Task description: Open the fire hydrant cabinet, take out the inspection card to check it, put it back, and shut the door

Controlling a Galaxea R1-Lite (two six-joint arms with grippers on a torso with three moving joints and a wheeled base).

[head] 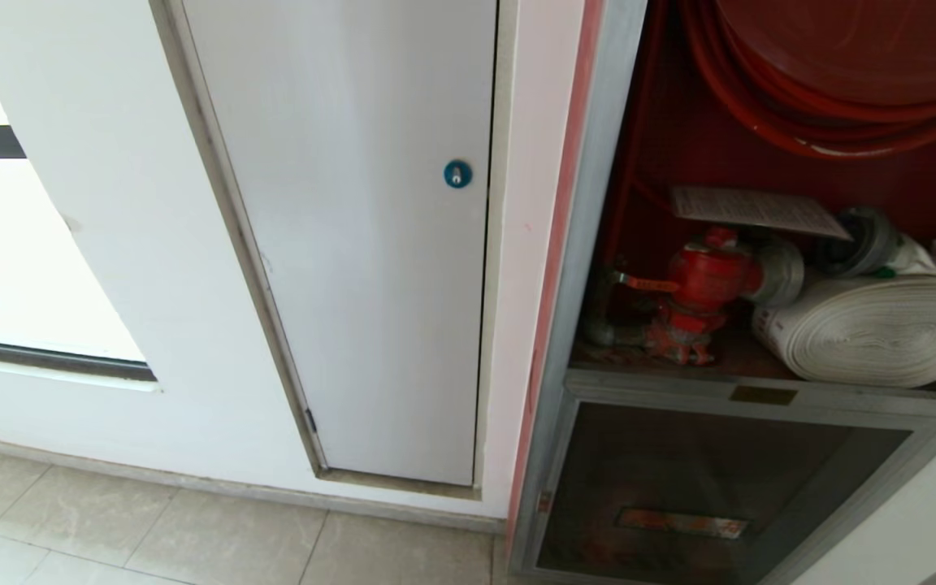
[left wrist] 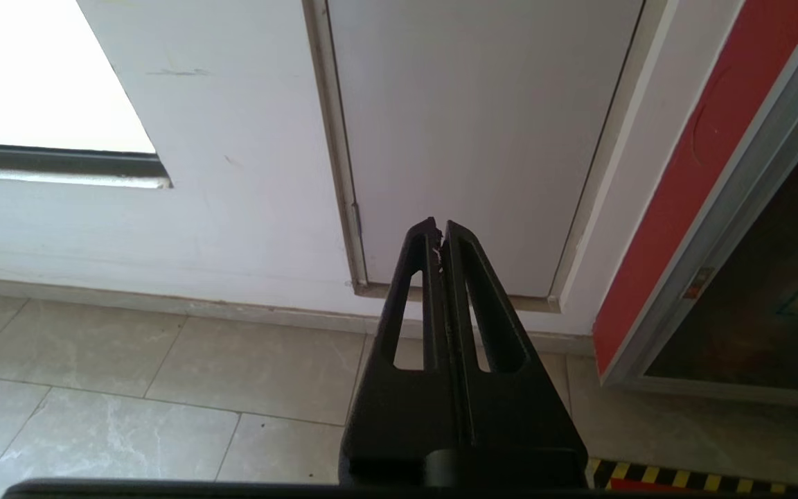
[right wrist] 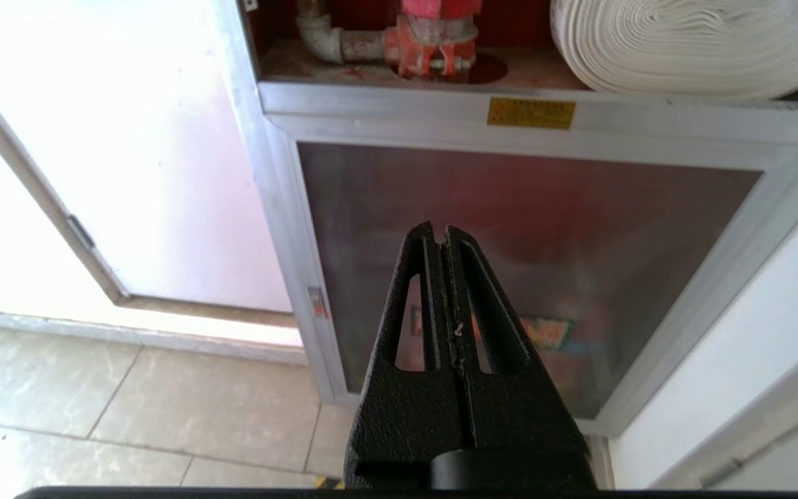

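Left claw (left wrist: pixel 440 232) pressed together, empty, aimed at white panel (left wrist: pixel 482 138) above floor tiles (left wrist: pixel 163 388). Right claw (right wrist: pixel 442 235) likewise together, empty, facing lower glass panel (right wrist: pixel 510 229). Fire hydrant cabinet (head: pixel 598 244) standing open; inspection card (head: pixel 756 210) resting above red valve (head: pixel 699 284), beside rolled hose (head: pixel 874 329).

Left tool (left wrist: pixel 440 232) closed, facing white panel (left wrist: pixel 482 132), tiled floor (left wrist: pixel 163 388)
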